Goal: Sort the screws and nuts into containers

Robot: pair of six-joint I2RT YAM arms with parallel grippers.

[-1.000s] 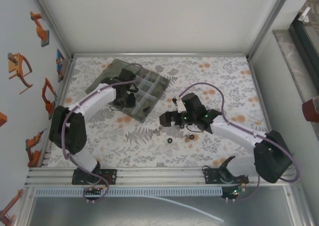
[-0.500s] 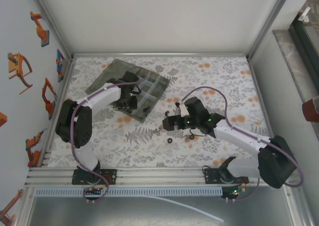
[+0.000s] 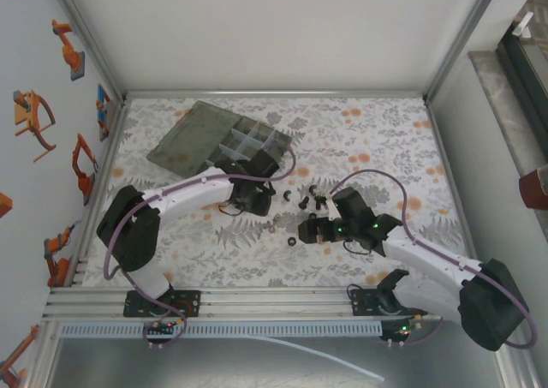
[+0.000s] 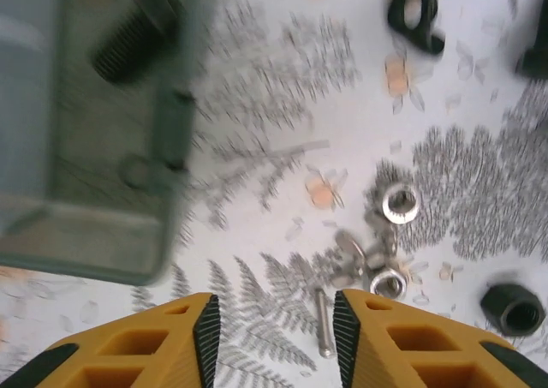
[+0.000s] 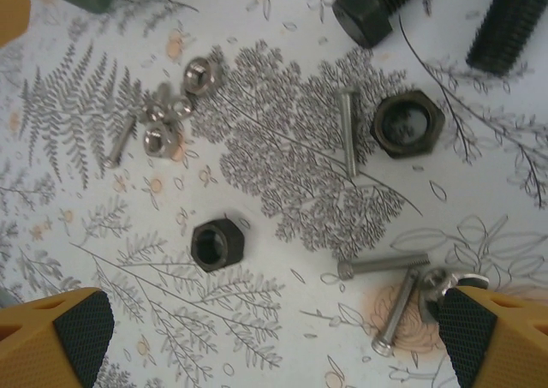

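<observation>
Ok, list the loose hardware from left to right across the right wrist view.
cluster of small silver nuts → small black nut → vertical silver screw → large black nut → thick black bolt

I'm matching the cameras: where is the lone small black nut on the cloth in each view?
Top: the black nut lies on the cloth, below the box.
Left wrist: bottom right corner.
Right wrist: left of centre, lower half.
Shared landmark: the cluster of silver nuts beside it.
</observation>
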